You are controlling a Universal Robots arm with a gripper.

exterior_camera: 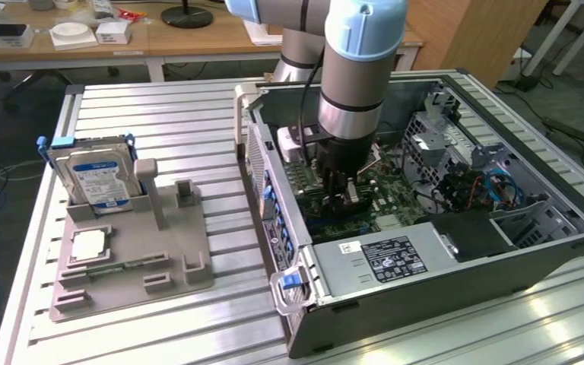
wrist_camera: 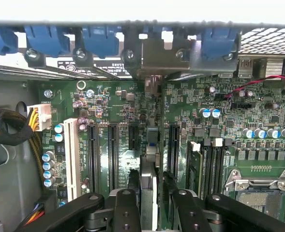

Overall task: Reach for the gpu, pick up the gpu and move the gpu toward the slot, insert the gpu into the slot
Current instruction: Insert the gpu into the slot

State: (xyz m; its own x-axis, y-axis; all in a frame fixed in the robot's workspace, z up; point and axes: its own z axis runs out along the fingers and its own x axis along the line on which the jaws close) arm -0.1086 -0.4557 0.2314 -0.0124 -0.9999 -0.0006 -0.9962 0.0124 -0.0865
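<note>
gpu (wrist_camera: 148, 188) seen edge-on in the wrist view, upright on the motherboard (wrist_camera: 108, 104), in line with the row of long black connectors (wrist_camera: 112, 145) beside it. Bracket end against the rear wall of the case (exterior_camera: 535, 236), under the blue retainer clips (wrist_camera: 45, 38). That fits a card lined up so bracket and connector edge meet their seats together. Slot itself hidden under the card's edge, so can't confirm full seating from here. Looks at least entered, judging by how square and low it stands.

Gripper (wrist_camera: 155, 193) straddling the card from above, one black finger (wrist_camera: 125, 212) on each side. Dark gap visible between the card and at least one finger, so reading the jaws as apart and not clamped. Card apparently held upright by the slot, not by the grip.

In the exterior view, gripper (exterior_camera: 345, 194) deep inside the open case at frame centre, arm (exterior_camera: 358, 68) coming straight down. Makes sense, since a vertical approach keeps the push along the slot axis. Processor socket (wrist_camera: 256, 191) and memory sticks (wrist_camera: 195, 164) just beside the work zone and untouched.

On the surface (exterior_camera: 170, 106), at the exterior view's left: grey fixture tray (exterior_camera: 170, 258) holding the hard drive (exterior_camera: 97, 179) upright and the processor chip (exterior_camera: 89, 245) lying flat, well apart from the case.
</note>
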